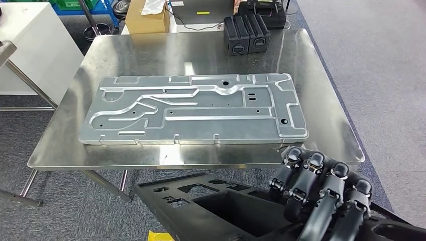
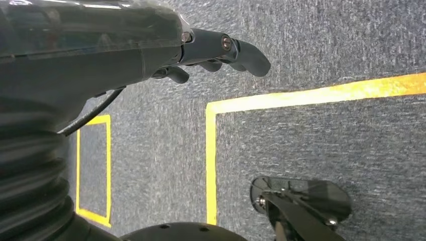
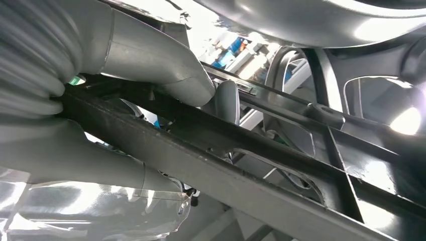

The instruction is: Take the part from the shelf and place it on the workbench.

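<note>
While the workbench sits ahead, the black part is off it, held low in the frame.

Right hand: the right hand (image 1: 321, 193) in the lower right of the head view wraps its dark fingers (image 1: 307, 173) over the top edge of the black plastic part (image 1: 211, 206), grasping it; in the right wrist view the grey thumb (image 3: 161, 65) presses one side of a black rib of the part (image 3: 241, 150), with another grey section of the hand under it.

Part: a flat black moulded panel with cut-out openings, across the bottom of the head view, just in front of the near edge of the workbench and not resting on it.

Workbench: a steel-topped workbench (image 1: 321, 120) fills the middle of the head view, its legs visible at lower left.

On the workbench: a large stamped metal panel (image 1: 193, 108) with raised ribs and holes lies flat in the centre; two black cases (image 1: 246, 32) stand near the far edge, upper middle.

Beyond the bench: a cardboard box (image 1: 145, 17) at the top, a white cabinet (image 1: 30, 45) at upper left.

Left hand: the left hand (image 2: 211, 50) in the upper part of the left wrist view hangs over grey carpet with yellow floor tape (image 2: 211, 150); its dark fingers are stretched out with nothing in them.
</note>
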